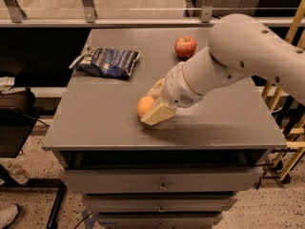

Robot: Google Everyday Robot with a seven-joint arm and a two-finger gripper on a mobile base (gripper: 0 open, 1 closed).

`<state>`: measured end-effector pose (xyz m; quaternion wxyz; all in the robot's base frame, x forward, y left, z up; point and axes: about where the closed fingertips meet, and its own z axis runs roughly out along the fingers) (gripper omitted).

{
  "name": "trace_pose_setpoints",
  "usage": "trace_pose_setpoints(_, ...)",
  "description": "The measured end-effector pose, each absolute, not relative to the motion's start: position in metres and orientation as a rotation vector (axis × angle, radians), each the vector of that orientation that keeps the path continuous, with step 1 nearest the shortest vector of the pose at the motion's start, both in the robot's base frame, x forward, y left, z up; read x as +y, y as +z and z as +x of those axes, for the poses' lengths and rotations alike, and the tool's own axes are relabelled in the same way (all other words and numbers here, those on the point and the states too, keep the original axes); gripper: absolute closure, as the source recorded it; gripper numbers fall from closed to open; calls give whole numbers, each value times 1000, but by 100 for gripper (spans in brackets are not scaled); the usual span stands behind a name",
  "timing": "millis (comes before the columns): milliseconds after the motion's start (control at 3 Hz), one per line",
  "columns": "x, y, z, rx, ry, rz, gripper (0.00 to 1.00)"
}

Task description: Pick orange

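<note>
A small round orange-coloured fruit, the orange (143, 106), sits on the flat grey tabletop (95, 125), a little left of the middle and towards the near edge. The cream-coloured tool (149, 104) at the end of the thick white robot arm (238, 56) is down at the tabletop, right against the orange on its right side and partly covering it. The tool is closing on the fruit. The arm comes in from the right. A shiny red apple (185, 46) stands well apart from the orange, far and to the right. A crinkled dark blue snack bag (107, 61) lies flat at the far left. Grey drawers (162, 180) are below the near edge.
</note>
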<state>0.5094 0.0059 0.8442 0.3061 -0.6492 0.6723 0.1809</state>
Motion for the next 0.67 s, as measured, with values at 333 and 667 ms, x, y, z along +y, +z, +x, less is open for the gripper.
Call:
trace_pose_setpoints(333,1,875,516,1684,499,-1676,100)
trace_pose_setpoints(667,-3,909,519,1568,572,-1636,100)
